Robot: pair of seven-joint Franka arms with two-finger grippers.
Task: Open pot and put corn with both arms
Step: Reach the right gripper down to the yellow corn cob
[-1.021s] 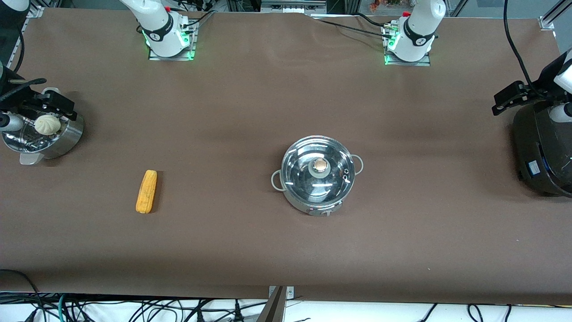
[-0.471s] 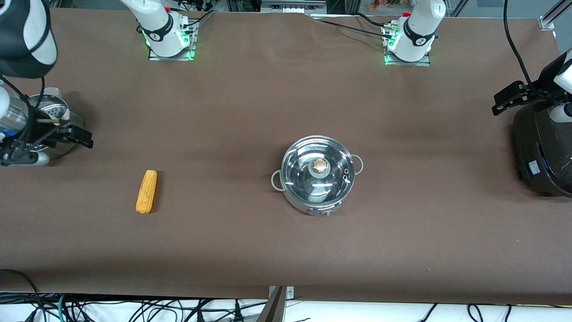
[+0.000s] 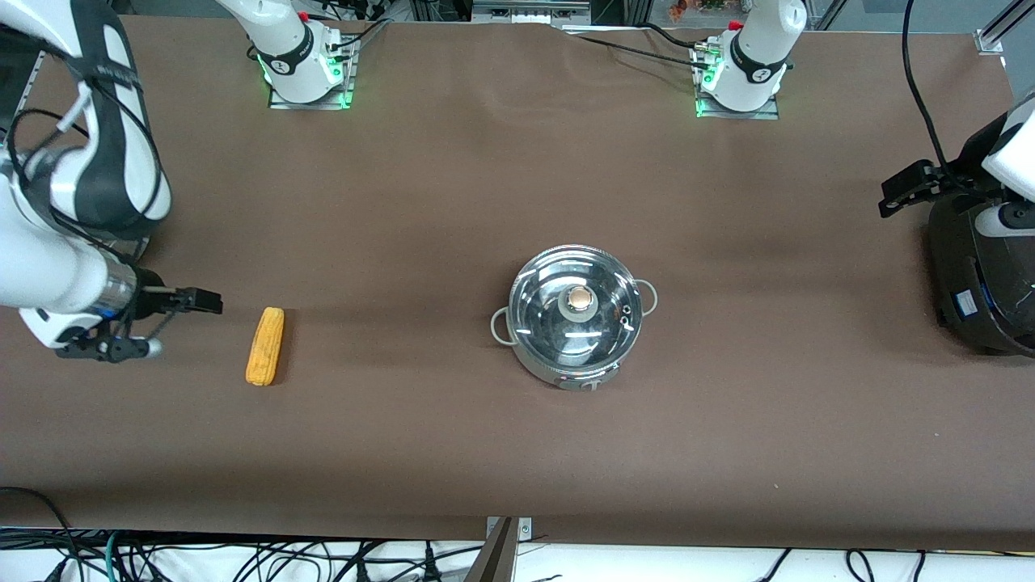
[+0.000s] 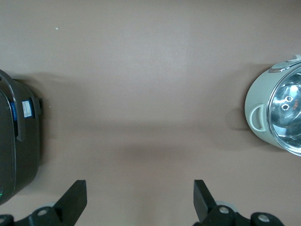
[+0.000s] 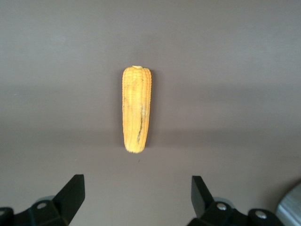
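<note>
The steel pot [image 3: 576, 323] stands mid-table with its glass lid [image 3: 550, 311] on, the tan knob [image 3: 579, 299] at the lid's centre. The yellow corn [image 3: 265, 345] lies flat on the table toward the right arm's end. My right gripper [image 3: 168, 322] hangs open and empty in the air beside the corn. In the right wrist view the corn [image 5: 137, 109] lies ahead of my open gripper [image 5: 136, 202]. My left gripper [image 3: 938, 194] is open and empty beside the rice cooker. The left wrist view shows the gripper [image 4: 139, 202] over bare table, with the pot [image 4: 277, 113] farther off.
A black rice cooker [image 3: 982, 275] stands at the left arm's end of the table and also shows in the left wrist view [image 4: 14, 141]. The right arm hides the steamer basket. Brown cloth [image 3: 404, 242] covers the table between corn and pot.
My right arm has swung from over the steamer basket to beside the corn. My left gripper has shifted slightly toward the pot.
</note>
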